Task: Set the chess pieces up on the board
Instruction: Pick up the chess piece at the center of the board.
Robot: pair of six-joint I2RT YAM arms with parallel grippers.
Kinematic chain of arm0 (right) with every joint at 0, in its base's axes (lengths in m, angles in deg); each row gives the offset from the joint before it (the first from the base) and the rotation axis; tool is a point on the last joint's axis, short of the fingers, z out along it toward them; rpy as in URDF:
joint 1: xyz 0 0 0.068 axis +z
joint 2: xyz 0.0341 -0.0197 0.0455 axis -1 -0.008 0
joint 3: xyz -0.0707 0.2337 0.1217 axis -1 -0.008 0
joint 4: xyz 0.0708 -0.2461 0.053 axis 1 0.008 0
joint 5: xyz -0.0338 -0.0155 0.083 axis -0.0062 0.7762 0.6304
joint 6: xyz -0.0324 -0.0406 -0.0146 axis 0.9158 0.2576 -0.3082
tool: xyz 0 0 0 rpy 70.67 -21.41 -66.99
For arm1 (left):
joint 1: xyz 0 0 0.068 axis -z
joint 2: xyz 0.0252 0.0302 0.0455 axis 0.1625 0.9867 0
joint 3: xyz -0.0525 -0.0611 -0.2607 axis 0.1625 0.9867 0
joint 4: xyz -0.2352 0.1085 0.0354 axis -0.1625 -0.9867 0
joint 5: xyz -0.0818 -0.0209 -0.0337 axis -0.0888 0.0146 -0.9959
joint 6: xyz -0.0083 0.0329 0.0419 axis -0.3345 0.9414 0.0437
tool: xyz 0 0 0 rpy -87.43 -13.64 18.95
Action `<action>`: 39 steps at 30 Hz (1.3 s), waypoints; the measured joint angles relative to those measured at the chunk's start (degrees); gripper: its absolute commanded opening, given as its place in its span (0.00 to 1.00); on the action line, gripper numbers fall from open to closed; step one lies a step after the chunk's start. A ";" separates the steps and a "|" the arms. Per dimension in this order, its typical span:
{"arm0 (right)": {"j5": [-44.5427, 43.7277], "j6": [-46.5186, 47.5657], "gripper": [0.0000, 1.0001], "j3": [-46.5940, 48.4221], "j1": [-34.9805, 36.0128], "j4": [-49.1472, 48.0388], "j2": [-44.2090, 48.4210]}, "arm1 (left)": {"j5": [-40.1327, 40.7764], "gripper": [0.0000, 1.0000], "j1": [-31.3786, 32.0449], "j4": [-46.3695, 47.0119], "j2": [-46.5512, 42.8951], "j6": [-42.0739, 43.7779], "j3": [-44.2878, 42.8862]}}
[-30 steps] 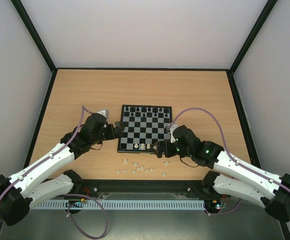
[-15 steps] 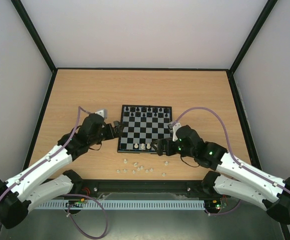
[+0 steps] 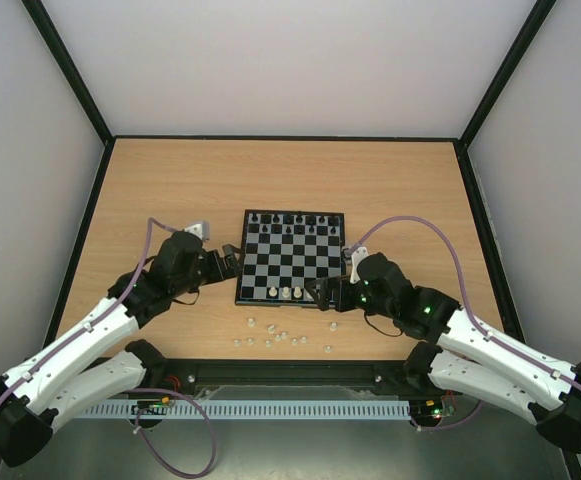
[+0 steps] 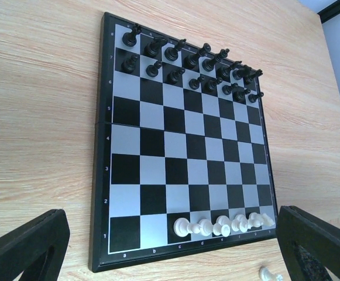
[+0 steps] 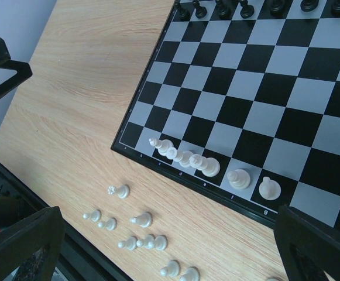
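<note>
Wood table point(image 3: 170, 190), board point(image 3: 292, 256) centre frame.
Fingers spread wide on left gripper point(image 3: 232, 252) and right gripper point(image 3: 320, 296); loose chess pieces point(image 3: 283, 334) lower centre.

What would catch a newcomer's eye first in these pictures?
The board sits mid-table, with black pieces lined along its two far rows and only a few white pieces on its near row. The loose pieces, also white, lie scattered in front of it. The left claw and right claw wait at its left edge and near right corner, both open and empty.
</note>
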State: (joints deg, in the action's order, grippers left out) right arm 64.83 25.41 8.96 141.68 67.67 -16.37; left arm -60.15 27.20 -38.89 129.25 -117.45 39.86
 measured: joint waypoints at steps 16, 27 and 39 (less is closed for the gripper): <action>-3.74 1.03 0.99 1.51 0.00 1.29 -2.86 | -2.97 0.99 0.11 -1.14 -0.28 0.55 -0.11; -4.52 2.73 0.99 2.05 0.00 1.97 -2.82 | -2.84 0.99 8.87 -5.57 6.54 -1.46 0.00; -5.53 3.10 0.99 2.14 0.00 4.31 -0.15 | 3.58 0.99 25.03 -8.52 20.02 2.19 -8.15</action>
State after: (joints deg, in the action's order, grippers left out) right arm 59.30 28.52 11.10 141.68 71.97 -16.52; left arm -56.56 52.23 -47.42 149.27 -115.27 31.71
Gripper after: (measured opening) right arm 0.988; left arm 0.993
